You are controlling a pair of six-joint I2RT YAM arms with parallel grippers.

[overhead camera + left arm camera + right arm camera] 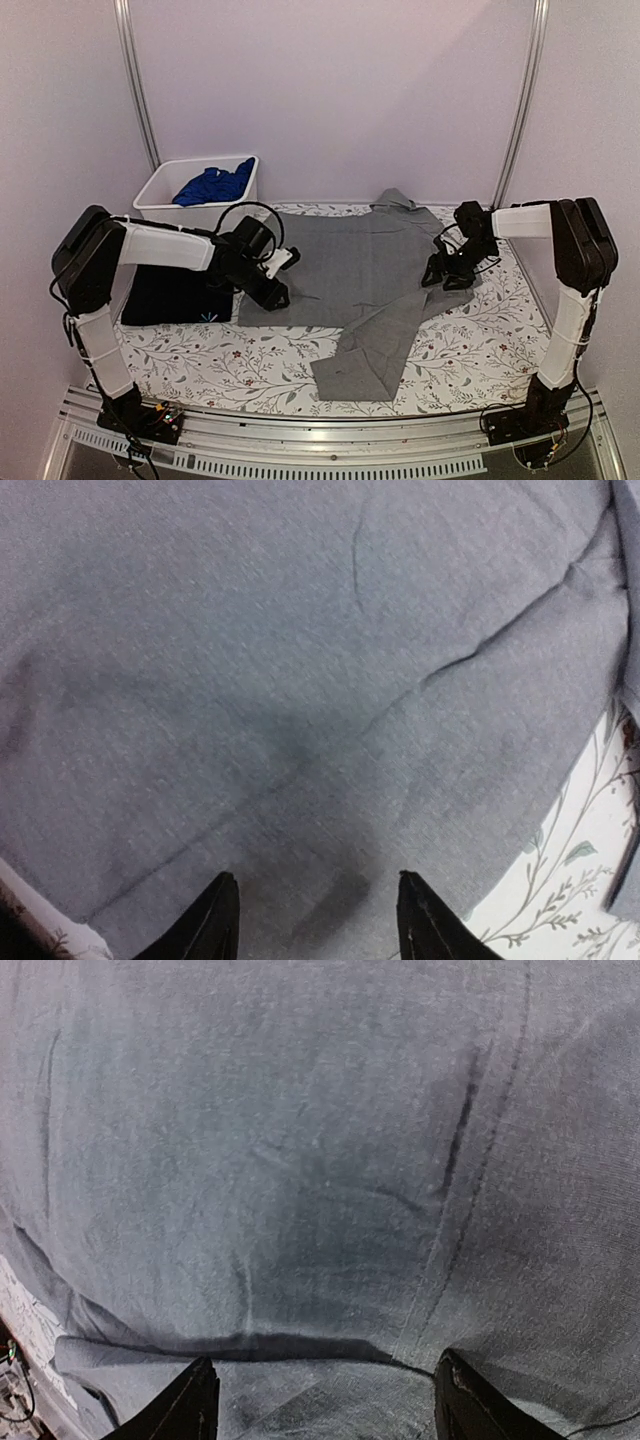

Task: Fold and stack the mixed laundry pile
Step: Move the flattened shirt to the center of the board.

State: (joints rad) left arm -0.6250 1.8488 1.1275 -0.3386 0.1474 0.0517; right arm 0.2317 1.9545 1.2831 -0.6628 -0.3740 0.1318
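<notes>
A grey shirt [355, 270] lies spread flat on the floral table cover, one sleeve [375, 350] folded down toward the front. A folded black garment [175, 295] with a small light mark lies at the left. A bright blue garment [215, 185] sits in the white bin [160, 195]. My left gripper [275, 297] hovers at the grey shirt's left edge, open, with only flat grey cloth [320, 710] between its fingertips [222, 895]. My right gripper [440, 275] is at the shirt's right side, open over grey cloth [320, 1190] and a fold line [300, 1345], holding nothing.
The white bin stands at the back left against the wall. The floral cover [480, 340] shows at the front and right of the shirt. Two metal poles [520, 100] run up the back wall. A metal rail [330, 450] edges the table front.
</notes>
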